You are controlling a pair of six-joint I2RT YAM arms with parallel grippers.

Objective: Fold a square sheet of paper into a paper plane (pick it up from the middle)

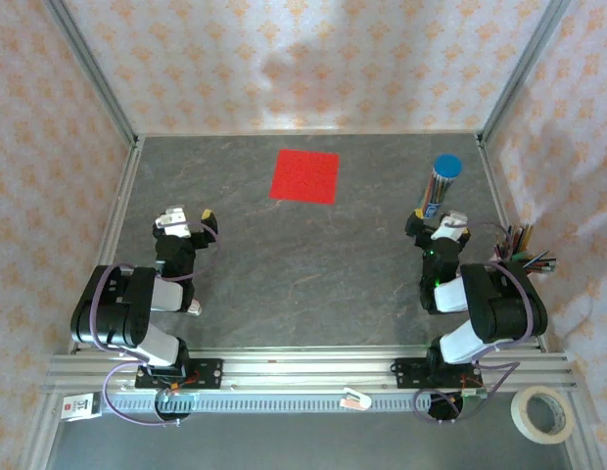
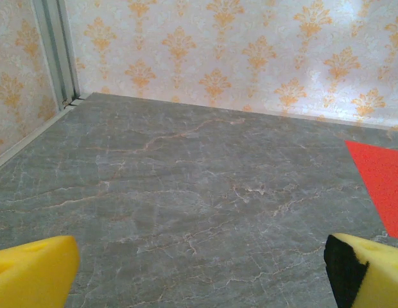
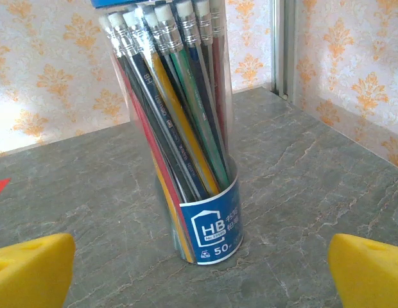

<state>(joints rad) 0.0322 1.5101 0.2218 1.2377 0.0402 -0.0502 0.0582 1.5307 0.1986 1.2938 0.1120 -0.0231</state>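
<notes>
Left gripper [image 1: 189, 216] [image 2: 199, 273]: one, its two yellow fingers [image 2: 32, 269] are standing spread wide, gripping nothing, with bare table between them.
Right gripper [image 1: 436, 223] [image 3: 200, 269]: one, its two yellow fingers [image 3: 369, 273] are likewise standing wide apart, gripping nothing.
Tube of pencils [image 1: 441, 191] [image 3: 180, 128]: one, blue-capped, is standing upright just ahead of the right gripper, not touching either finger; its pencils are packed too tightly to count.
Square sheet of paper [image 1: 303, 176] [image 2: 382, 186]: one, bright red, is lying flat and unfolded at the middle far part of the table, well apart from both grippers.
Table [image 1: 313, 284]: one grey marbled surface is carrying the sheet and the tube.
Loose pencils [image 1: 524, 250]: one bundle is sticking up beyond the table's right edge.
Tape roll [image 1: 541, 413]: one is lying at the near right corner.
</notes>
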